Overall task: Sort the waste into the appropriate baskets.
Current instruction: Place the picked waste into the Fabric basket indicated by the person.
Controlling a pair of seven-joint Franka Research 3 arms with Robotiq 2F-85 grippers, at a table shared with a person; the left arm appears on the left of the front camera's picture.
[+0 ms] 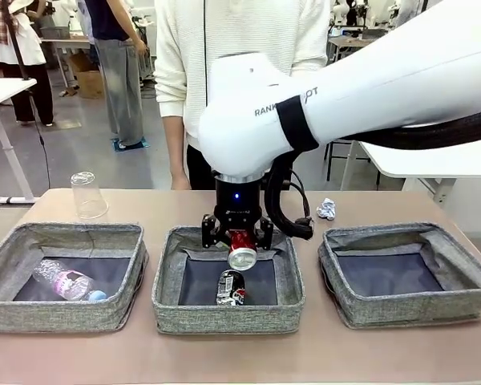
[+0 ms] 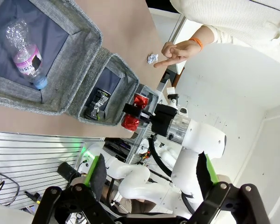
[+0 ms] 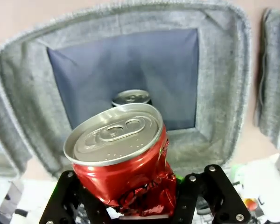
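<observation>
My right gripper (image 1: 237, 239) is shut on a crushed red can (image 1: 242, 249), held above the middle basket (image 1: 224, 319). A crushed dark can (image 1: 231, 287) lies on that basket's bottom. In the right wrist view the red can (image 3: 126, 158) sits between the jaws, with the dark can (image 3: 130, 98) below it. A clear plastic bottle (image 1: 64, 281) with a pinkish label lies in the left basket (image 1: 64, 233). The right basket (image 1: 409, 309) holds nothing. A clear cup (image 1: 88, 195) stands upside down behind the left basket. A paper ball (image 1: 326, 209) lies behind the right one. My left gripper (image 2: 151, 173) is open, high above the table.
A person in a white sweater (image 1: 240, 32) stands at the far edge. In the left wrist view the person's hand (image 2: 177, 51) is held near the paper ball (image 2: 152, 58). A white table (image 1: 433, 160) stands at the back right.
</observation>
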